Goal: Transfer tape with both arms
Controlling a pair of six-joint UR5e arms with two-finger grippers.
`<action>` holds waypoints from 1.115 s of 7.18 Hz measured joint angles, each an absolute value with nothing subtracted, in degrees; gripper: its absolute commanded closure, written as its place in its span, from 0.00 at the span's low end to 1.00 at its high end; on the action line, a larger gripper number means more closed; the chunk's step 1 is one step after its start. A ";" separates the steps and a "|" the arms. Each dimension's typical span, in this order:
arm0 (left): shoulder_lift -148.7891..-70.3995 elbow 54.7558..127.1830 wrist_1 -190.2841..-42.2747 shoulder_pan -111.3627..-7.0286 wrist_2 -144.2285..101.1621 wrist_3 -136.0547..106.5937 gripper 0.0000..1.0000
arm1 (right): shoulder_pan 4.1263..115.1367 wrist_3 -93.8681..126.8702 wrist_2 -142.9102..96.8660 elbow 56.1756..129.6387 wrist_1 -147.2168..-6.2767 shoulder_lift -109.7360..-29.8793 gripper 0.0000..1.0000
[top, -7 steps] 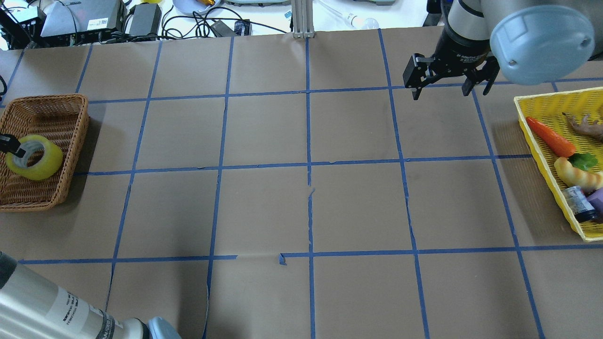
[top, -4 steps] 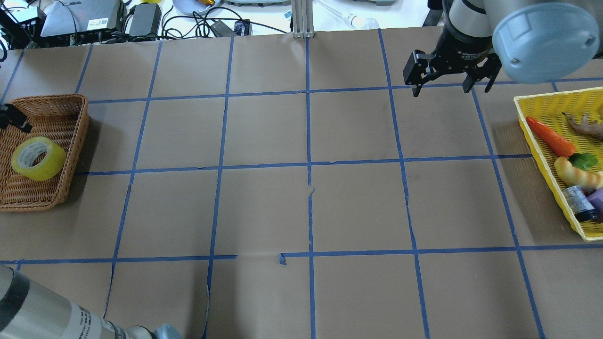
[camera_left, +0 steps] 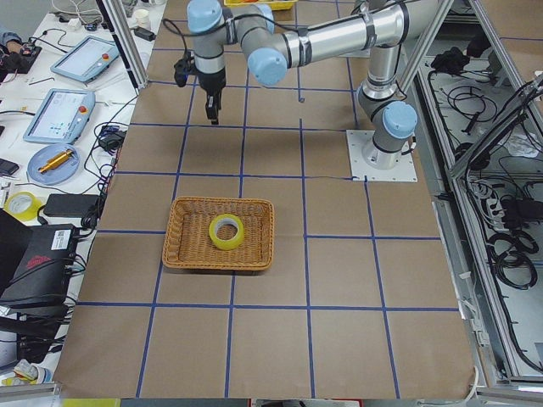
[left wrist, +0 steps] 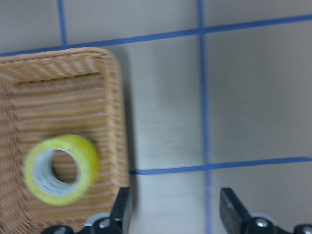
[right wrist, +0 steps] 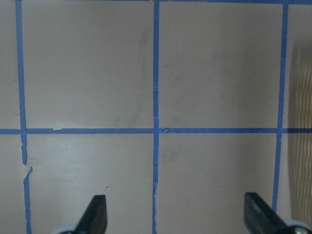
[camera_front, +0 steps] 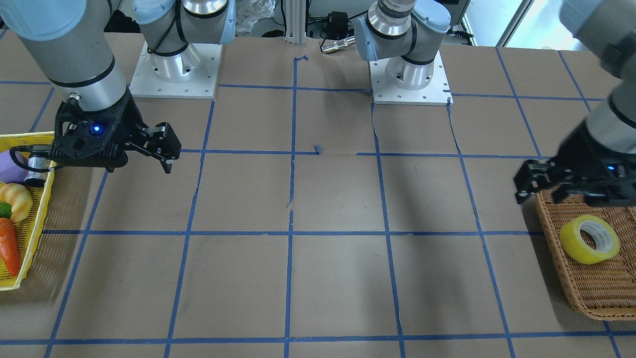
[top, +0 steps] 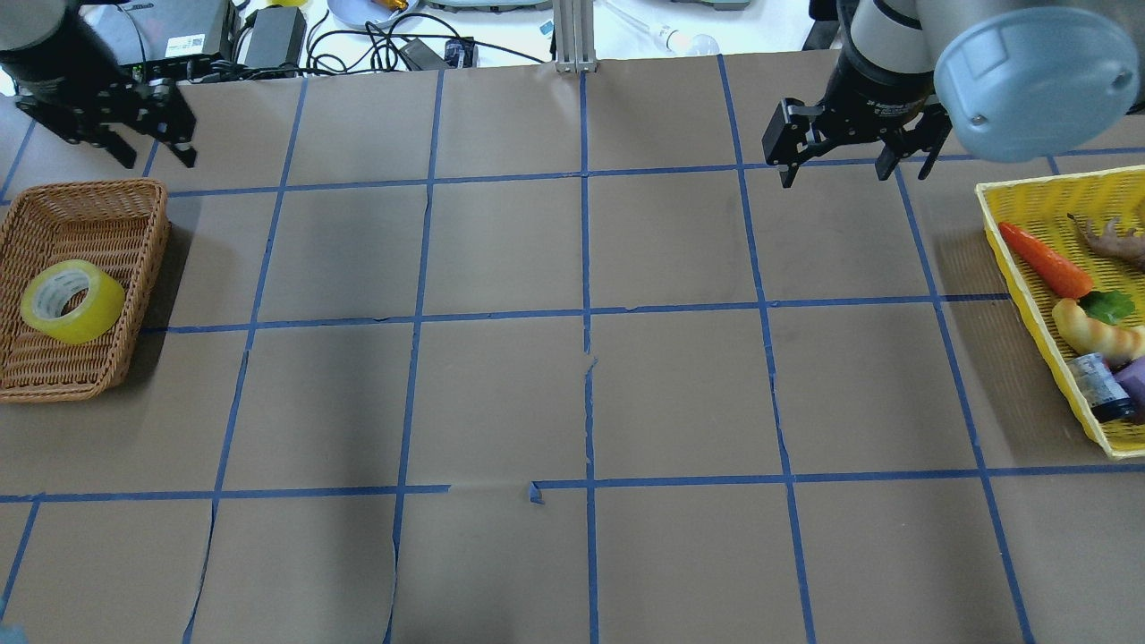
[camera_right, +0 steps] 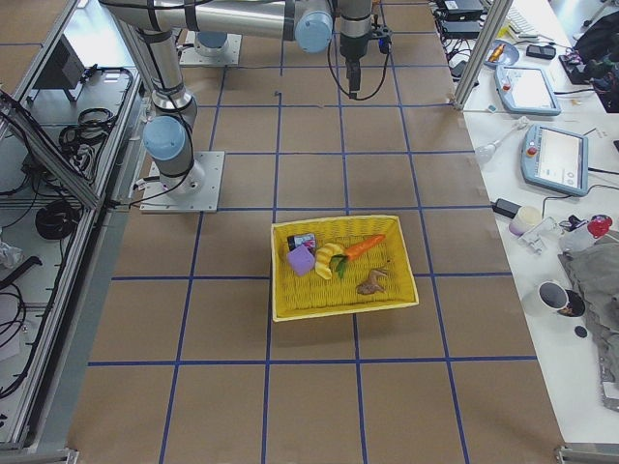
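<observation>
The yellow tape roll [top: 72, 301] lies flat in a brown wicker basket [top: 159, 259] at the table's left end. It also shows in the front view [camera_front: 589, 239] and in the left wrist view [left wrist: 61, 169]. My left gripper [top: 156, 159] is open and empty, raised above the basket area and apart from the tape. It looks blurred in the front view [camera_front: 541, 194]. The left wrist view shows its jaws [left wrist: 175, 209] spread over bare paper beside the basket. My right gripper [top: 836, 176] is open and empty, hovering over the far right of the table [camera_front: 139, 166], with only paper below it [right wrist: 175, 214].
A yellow mesh basket [top: 1038, 304] at the right end holds a carrot [top: 1045, 259], a croissant and other small items. Brown paper gridded with blue tape lines covers the table. Cables and electronics lie beyond the far edge [top: 268, 36].
My left gripper let go of the tape, which settled flat in the wicker basket. The gripper then rose and drew away toward the table's far side. The right gripper barely moved.
</observation>
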State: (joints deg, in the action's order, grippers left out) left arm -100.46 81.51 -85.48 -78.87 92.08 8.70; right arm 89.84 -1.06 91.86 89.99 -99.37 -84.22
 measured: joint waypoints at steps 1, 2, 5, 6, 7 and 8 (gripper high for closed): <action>-97.78 83.14 -86.36 -85.44 92.11 0.88 0.30 | 89.93 -1.09 91.46 89.75 -98.98 -84.54 0.00; -95.39 85.13 -86.56 -89.90 91.80 -3.70 0.30 | 90.07 -1.07 90.81 89.76 -98.14 -85.36 0.00; -92.81 88.60 -85.72 -94.10 92.32 -8.20 0.24 | 90.19 -1.40 89.52 89.49 -96.66 -87.17 0.00; -92.78 88.56 -85.17 -94.00 92.53 -8.02 0.23 | 90.19 -1.39 89.51 89.85 -96.53 -86.96 0.00; -92.85 88.33 -84.27 -93.60 92.79 -7.82 0.20 | 90.18 -1.35 89.63 90.04 -96.56 -86.66 0.00; -92.98 88.10 -83.35 -93.31 93.00 -7.74 0.19 | 90.18 -1.40 89.72 90.09 -96.67 -86.48 0.00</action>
